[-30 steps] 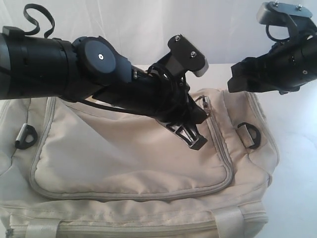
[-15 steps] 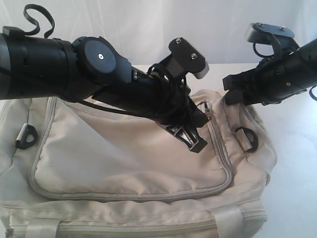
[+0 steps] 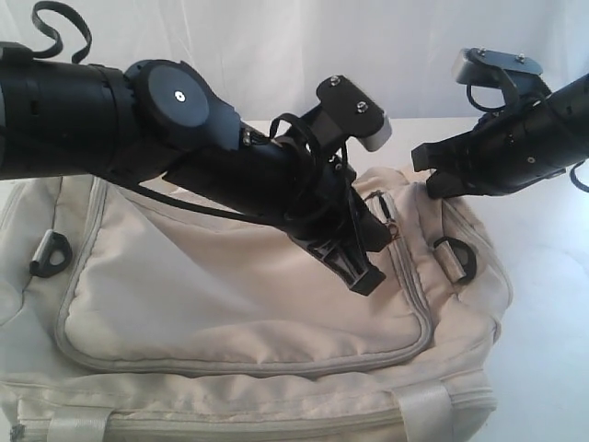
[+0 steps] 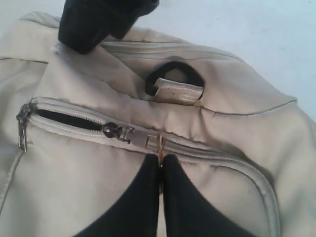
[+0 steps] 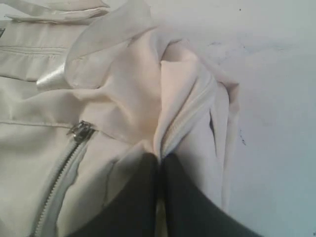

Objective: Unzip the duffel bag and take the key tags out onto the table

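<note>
The cream duffel bag lies on the white table. My left gripper rests on the bag's top panel, shut on the metal zipper pull of the grey top zipper. The slider has left a short dark slot open behind it. At the bag's far right corner my right gripper is shut on a bunched fold of bag fabric. The key tags are hidden.
A black D-ring sits on the bag's right end and another D-ring on its left. A second zipper slider shows in the right wrist view. Webbing handles run along the bag's near side.
The right gripper came down and left onto the bag's corner and took hold of the fabric. The left gripper slid a little toward the near side with the zipper pull.
</note>
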Robot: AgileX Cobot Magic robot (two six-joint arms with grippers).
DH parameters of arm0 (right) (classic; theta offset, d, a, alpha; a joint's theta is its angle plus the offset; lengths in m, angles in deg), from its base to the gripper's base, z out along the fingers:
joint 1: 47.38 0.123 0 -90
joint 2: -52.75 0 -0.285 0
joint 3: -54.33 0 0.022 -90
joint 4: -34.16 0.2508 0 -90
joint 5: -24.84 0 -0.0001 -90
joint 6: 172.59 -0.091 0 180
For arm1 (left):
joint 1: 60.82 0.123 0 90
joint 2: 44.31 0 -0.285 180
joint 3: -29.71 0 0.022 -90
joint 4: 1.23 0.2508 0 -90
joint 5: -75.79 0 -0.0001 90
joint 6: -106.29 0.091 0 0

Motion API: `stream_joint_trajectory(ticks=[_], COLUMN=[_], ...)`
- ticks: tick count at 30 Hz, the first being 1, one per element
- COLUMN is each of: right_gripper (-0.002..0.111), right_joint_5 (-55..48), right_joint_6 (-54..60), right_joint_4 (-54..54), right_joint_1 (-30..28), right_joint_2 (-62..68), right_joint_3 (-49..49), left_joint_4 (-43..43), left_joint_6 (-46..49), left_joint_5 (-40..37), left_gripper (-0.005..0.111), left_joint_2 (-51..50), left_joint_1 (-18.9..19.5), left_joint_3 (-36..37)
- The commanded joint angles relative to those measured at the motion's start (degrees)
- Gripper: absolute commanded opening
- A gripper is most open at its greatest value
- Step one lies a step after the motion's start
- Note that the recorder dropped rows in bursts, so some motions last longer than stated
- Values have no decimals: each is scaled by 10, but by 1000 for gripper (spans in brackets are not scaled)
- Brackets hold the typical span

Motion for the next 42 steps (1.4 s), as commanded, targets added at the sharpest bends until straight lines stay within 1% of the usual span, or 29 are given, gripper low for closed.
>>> stream_joint_trajectory(ticks=[1,7,17,26,29,42], right_gripper=[0,0,0,0,0,0], right_joint_5=[11,11,11,9,9,20], right_joint_6=[7,7,7,7,7,7], right_joint_4=[8,8,8,7,5,-5], right_joint_1=[-2,-2,-2,-2,-2,-10], right_joint_2=[1,1,1,1,1,-3], right_joint_3=[2,2,2,2,2,1], left_joint_4=[-17,-27,-39,-36,-33,-25], left_joint_6=[-20,-29,-33,-33,-41,-65], left_joint_5=[-50,-119,-198,-211,-230,-305], left_gripper=[0,0,0,0,0,0], left_joint_2=[21,24,24,24,24,24], left_joint_1=[-3,-3,-6,-43,-49,-49], left_joint_3=[-4,-4,-4,-4,-4,-3])
